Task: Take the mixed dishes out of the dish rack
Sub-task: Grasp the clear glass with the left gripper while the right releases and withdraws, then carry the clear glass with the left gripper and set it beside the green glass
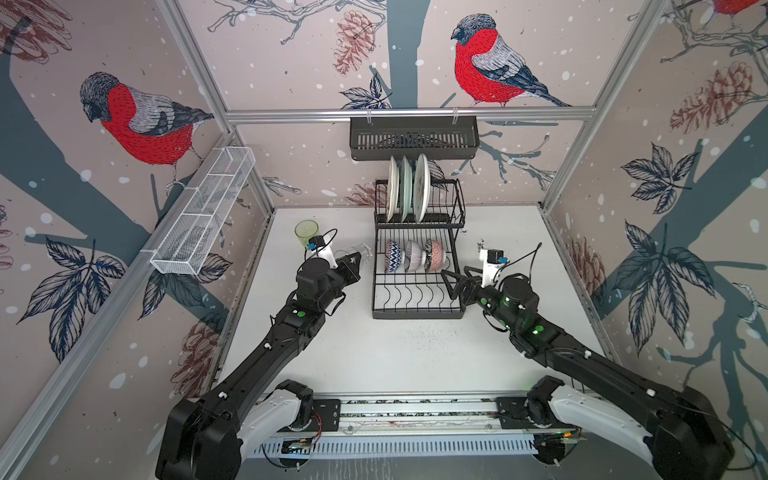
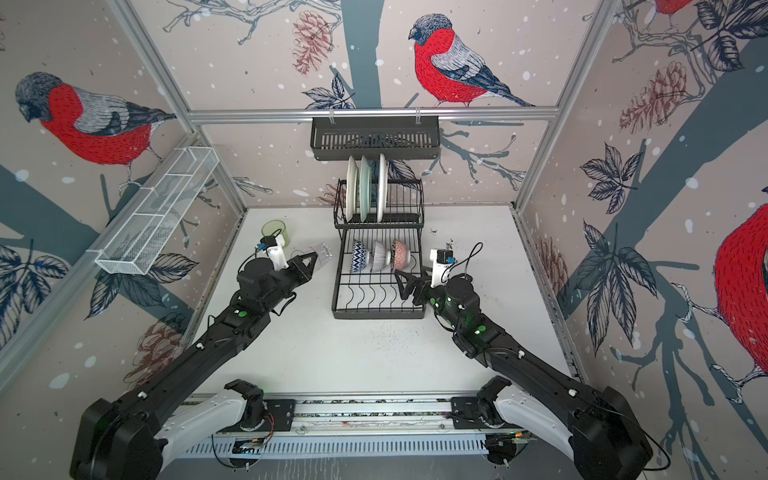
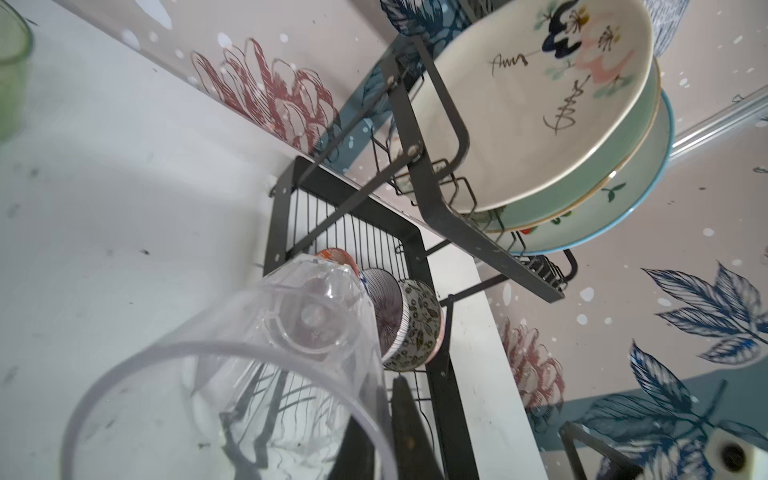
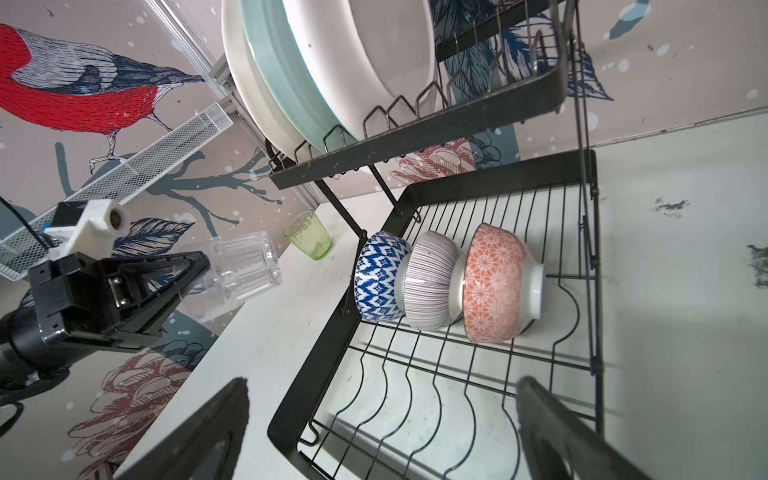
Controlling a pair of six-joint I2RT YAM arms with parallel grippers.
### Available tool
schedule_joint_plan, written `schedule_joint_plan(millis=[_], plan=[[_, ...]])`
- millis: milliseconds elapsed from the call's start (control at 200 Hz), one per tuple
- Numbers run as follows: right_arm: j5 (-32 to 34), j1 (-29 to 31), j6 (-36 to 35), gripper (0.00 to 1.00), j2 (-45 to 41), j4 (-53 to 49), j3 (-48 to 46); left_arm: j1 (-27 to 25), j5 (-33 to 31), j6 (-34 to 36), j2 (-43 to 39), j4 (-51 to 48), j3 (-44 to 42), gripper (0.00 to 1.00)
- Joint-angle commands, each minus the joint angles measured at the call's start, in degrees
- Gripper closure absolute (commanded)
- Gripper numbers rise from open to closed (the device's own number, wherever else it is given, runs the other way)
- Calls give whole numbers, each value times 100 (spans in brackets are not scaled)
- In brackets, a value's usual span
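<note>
The black dish rack (image 1: pixel 417 311) (image 2: pixel 378 313) stands at the back middle of the table. Three plates (image 1: pixel 405 189) (image 4: pixel 332 62) stand on edge in its upper tier. Three patterned bowls (image 1: pixel 413 255) (image 4: pixel 432 282) lie on their sides in the lower tier. My left gripper (image 1: pixel 351 266) (image 3: pixel 380 444) is shut on the wall of the clear tumbler (image 1: pixel 359 252) (image 3: pixel 257 374), holding it tilted just left of the rack. The green tumbler (image 1: pixel 306 232) (image 4: pixel 309 241) stands upright on the table further left. My right gripper (image 1: pixel 455 276) (image 4: pixel 382 386) is open over the lower tier's front right, with nothing in it.
A black slotted basket (image 1: pixel 413 137) hangs on the back rail above the rack. A long white mesh basket (image 1: pixel 203 212) hangs on the left wall. The white table (image 1: pixel 374 353) spreads in front of the rack, between both arms.
</note>
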Motion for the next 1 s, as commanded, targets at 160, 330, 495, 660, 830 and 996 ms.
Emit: schedule_joint_plan(millis=[160,330,495,660,830,996], plan=[[110,-204,-320,1,-532,-245,-308,265,-728,564,233,-591,406,100],[-2,-376,-500,1,-782,-335,-423,392,-845,668,770,-648,754,100],[-9,-536,-603,1,-831,-444,-477,483,-845,749,1411,-552,1039,100],[-46,-702,-540,1,-987,-419,-645,713,-895,904,2029,-716,1445,100],[-186,-912,-470,1,-1043,-407,-732,731,-1137,1203,2598,-1032,2032,100],[-238,-997,-461,0,-1027,-398,-761,737,-1305,1457,3280,-1434,2729,100]])
